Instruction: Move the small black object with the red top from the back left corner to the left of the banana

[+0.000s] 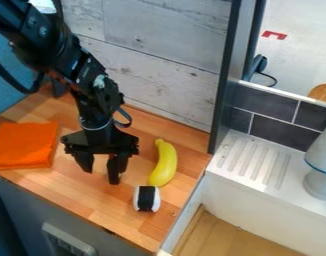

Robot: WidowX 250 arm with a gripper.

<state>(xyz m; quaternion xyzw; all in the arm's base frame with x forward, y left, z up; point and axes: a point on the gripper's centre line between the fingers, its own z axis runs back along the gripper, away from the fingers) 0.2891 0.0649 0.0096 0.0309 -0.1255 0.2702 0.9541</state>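
Across the back, whitewashed wooden planking [159, 42] with dark knots and seams, ending at a dark upright post [227, 82]. Below it, a honey-brown wooden counter [102, 205] of joined strips, running from the left edge to the sink side. To the right, a white sink unit [259, 200] with a ridged drainboard [254, 159]; dark grey tiles [278, 131] with pale joints behind it.

Black robot arm [72, 65] entering at upper left and slanting down over the counter. At its lower end, the black two-finger gripper [102, 175], pointing down. Jaws open: the two fingers stand apart, with counter wood visible between them.

Flat orange cloth [24, 145], squarish, lying on the counter to the left of the gripper, apart from it. At the right edge of the view, a pale grey, narrow-waisted object [319, 182] with a blue line around it, standing on the white unit; partly cut off.

Curved yellow toy banana [165, 162] on the counter, right of the gripper and near it, upper tip toward the planking. Smallest: a white toy sushi roll [147, 198] with a black band, just beside the banana's lower end; contact between them cannot be told.
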